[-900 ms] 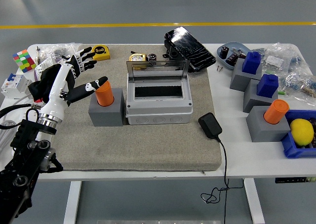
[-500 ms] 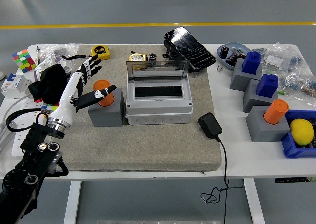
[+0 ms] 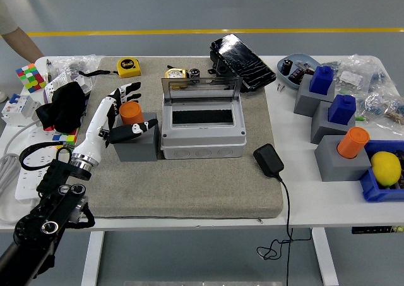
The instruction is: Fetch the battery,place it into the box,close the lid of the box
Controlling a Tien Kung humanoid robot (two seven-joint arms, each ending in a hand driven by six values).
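**Left hand open around the orange battery**

The left hand is seen at the left side of the grey mat. Its fingers are still open behind the orange battery, and its thumb is laid across the front, low down. The battery is not yet grasped. The battery is stood upright in a grey block. The block is set just beside the left wall of the grey box.

The box is found in the middle of the mat. Its clear lid is raised at the back, so the dark slot inside can be seen. Nothing is seen in the slot.

A black charger is laid near the right front of the box, and its cord is hung over the edge of the white counter. More grey blocks are placed on the right, and a second orange piece is stood in one of them. A yellow tape measure is seen at the back of the mat. A colour cube is set at the far left. Part of a person's arm is seen at the top left corner, away from the things on the counter.
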